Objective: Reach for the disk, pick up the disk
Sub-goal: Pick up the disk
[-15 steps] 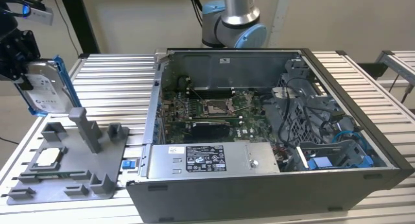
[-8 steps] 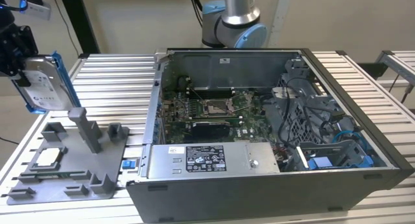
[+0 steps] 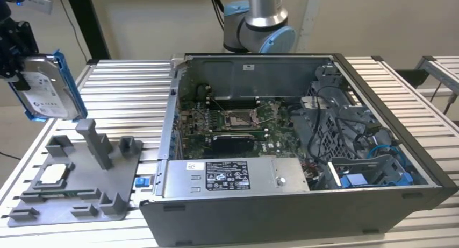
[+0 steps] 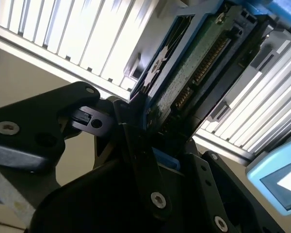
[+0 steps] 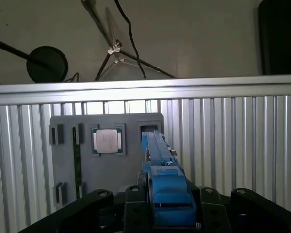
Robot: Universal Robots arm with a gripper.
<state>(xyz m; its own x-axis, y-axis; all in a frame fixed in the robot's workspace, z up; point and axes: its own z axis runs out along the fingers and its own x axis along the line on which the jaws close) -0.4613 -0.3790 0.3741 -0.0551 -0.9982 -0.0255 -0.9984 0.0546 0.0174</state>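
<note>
Upper left of the exterior view: the black two-finger gripper (image 3: 16, 65) is clamped on the flat silver metal disk with blue plastic rails (image 3: 47, 89), holding it up above the grey plastic fixture tray (image 3: 72, 205). The disk stands on edge, long axis near vertical. Its white label faces the exterior camera, print not legible.

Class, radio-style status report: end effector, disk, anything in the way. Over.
End effector shut on disk. Disk held in the air above gray fixture, clear of the computer case. Nothing else touching it.
</note>
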